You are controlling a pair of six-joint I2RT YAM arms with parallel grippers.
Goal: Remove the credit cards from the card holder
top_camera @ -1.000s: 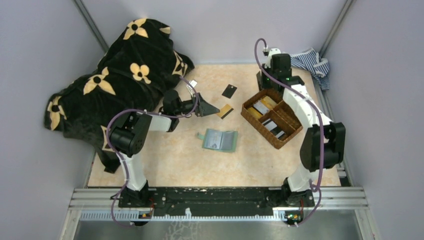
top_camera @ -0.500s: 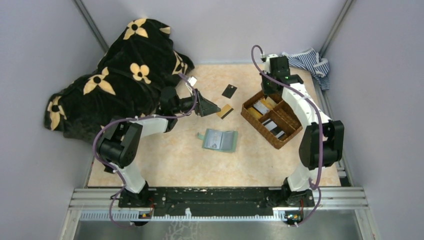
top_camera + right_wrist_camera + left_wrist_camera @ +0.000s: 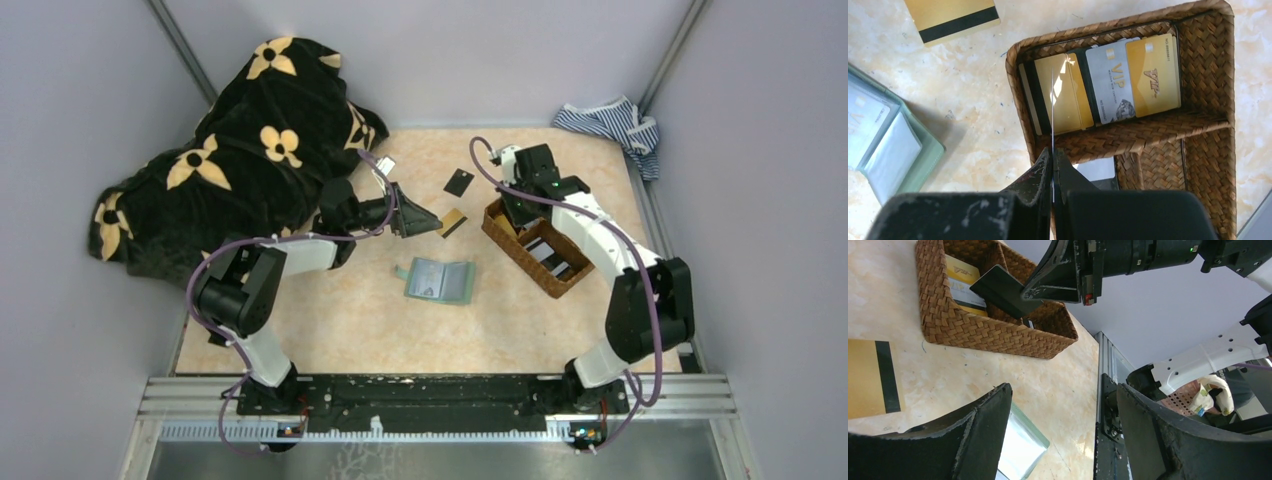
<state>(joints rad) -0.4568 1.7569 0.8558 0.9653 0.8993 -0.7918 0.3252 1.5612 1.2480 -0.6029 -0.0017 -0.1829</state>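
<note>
The card holder (image 3: 440,281) lies open on the table, sage green with clear pockets; a pale credit card (image 3: 862,131) shows in one of them. My right gripper (image 3: 512,207) is shut on a thin card (image 3: 1052,100), edge-on in the right wrist view and dark in the left wrist view (image 3: 998,287). It hangs over the left compartment of the woven basket (image 3: 1128,137). My left gripper (image 3: 425,217) is open and empty, well above the table just behind the card holder (image 3: 1023,445).
The basket (image 3: 560,281) holds several gold and silver cards (image 3: 1108,82). A gold card with a dark stripe (image 3: 452,222) lies by the left gripper and a black card (image 3: 459,182) farther back. A black flowered blanket (image 3: 250,150) fills the left; a striped cloth (image 3: 610,120) sits back right.
The right arm has swung from the back of the table forward and left, bringing its card over the basket's left end. The left arm has hardly moved.
</note>
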